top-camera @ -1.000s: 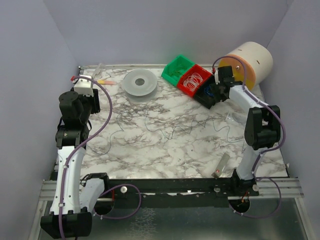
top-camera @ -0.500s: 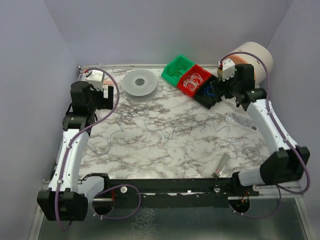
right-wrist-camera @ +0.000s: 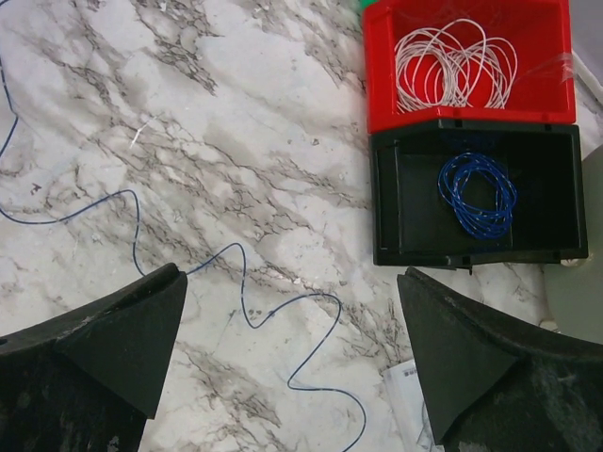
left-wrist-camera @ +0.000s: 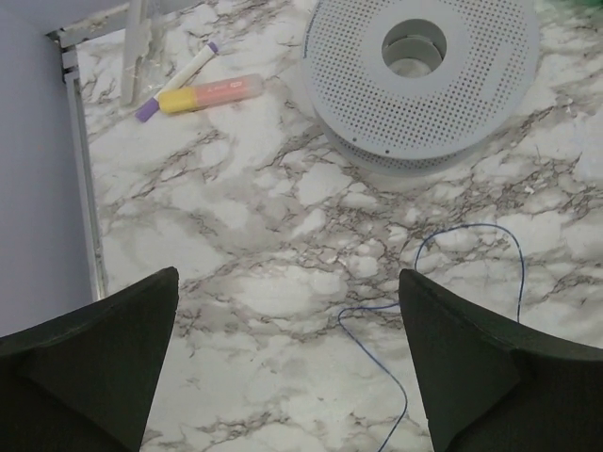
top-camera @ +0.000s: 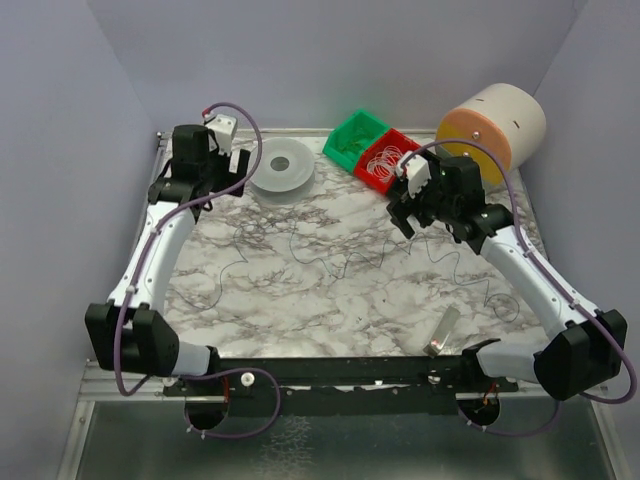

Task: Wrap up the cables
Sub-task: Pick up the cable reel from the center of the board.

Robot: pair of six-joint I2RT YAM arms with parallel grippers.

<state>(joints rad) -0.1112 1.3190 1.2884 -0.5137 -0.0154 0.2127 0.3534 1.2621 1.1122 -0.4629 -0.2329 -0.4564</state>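
Observation:
The cables are hair-thin dark wires lying loose on the marble table: one at the left (top-camera: 228,268), one in the middle (top-camera: 335,256), one at the right (top-camera: 470,282). My left gripper (top-camera: 226,180) is open and empty at the back left, above a wire's curl (left-wrist-camera: 471,229); its tips show in the left wrist view (left-wrist-camera: 287,363). My right gripper (top-camera: 404,215) is open and empty, hovering in front of the bins over a wavy wire (right-wrist-camera: 240,278); its tips show in the right wrist view (right-wrist-camera: 292,363).
A grey perforated spool (top-camera: 280,167) (left-wrist-camera: 419,80) lies at the back. A green bin (top-camera: 355,140), a red bin with white wire rings (right-wrist-camera: 468,66) and a black bin with a blue coil (right-wrist-camera: 476,193) stand at the back right, beside a cream drum (top-camera: 495,125). Markers (left-wrist-camera: 212,92) lie at the back left corner.
My left arm has swung back and right toward the spool. My right arm has moved a little leftward and up in front of the bins. Both grippers stay empty.

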